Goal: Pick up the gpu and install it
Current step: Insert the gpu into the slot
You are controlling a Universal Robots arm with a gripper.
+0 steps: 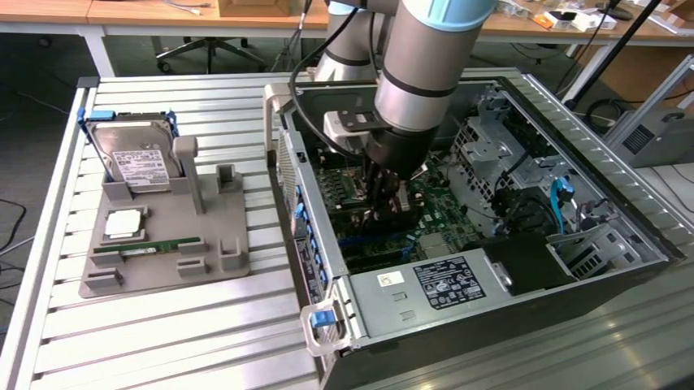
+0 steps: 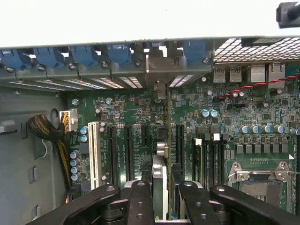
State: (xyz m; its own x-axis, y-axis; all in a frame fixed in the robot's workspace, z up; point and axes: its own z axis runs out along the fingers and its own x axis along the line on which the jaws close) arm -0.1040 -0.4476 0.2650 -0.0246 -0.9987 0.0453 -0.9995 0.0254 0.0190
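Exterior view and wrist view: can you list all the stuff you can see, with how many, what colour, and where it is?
computer case: one, black and grey, open, on the slatted table at the exterior view's right.
motherboard: one, green, inside the case.
gpu: one, dark, thin, seen edge-on, gripped upright over the black motherboard slots.
power supply: one, grey with a white label, near end of the case.
grey holder tray: one, on the table at the exterior view's left.
hard drive: one, silver with white label, standing in the tray.
RAM stick: one, green, lying in the tray.
table: one, white slats.
robot arm: one, grey with blue rings.
tool: one, black, closed on the gpu.
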